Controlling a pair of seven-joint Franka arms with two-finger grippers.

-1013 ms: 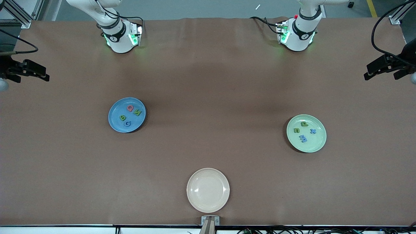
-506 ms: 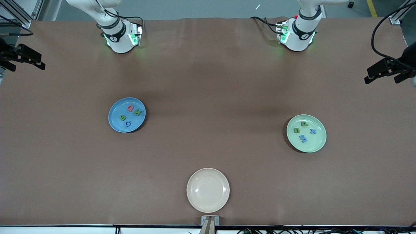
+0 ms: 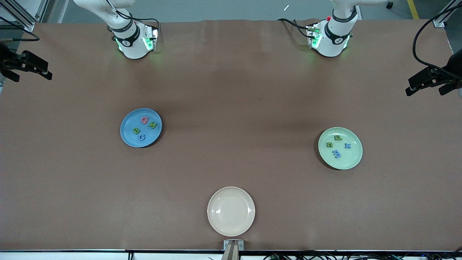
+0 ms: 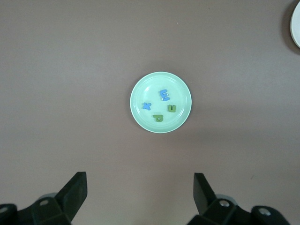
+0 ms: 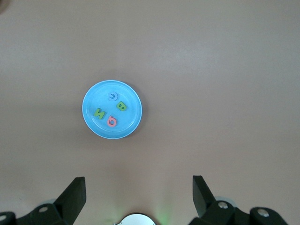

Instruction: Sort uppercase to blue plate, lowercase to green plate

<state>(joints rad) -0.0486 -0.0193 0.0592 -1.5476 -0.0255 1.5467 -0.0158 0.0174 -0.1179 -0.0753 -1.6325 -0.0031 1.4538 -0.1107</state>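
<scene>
Sorting complete: uppercase (image 3: 144, 128) on blue plate (image 3: 127, 139), lowercase (image 3: 338, 145) on green plate (image 3: 355, 159), beige plate (image 3: 231, 211) at six o'clock; left gripper (image 3: 430, 82) and right gripper (image 3: 28, 66), jaws spread, wait high over the table's ends, so only a needless return sweep would likely scatter letters.

both grippers (image 3: 30, 66) (image 3: 429, 81) raised, wide open

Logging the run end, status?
Left claw and right claw open, at table ends. Capitals on blue plate, lowercase on green plate. Nothing obstructing.
</scene>
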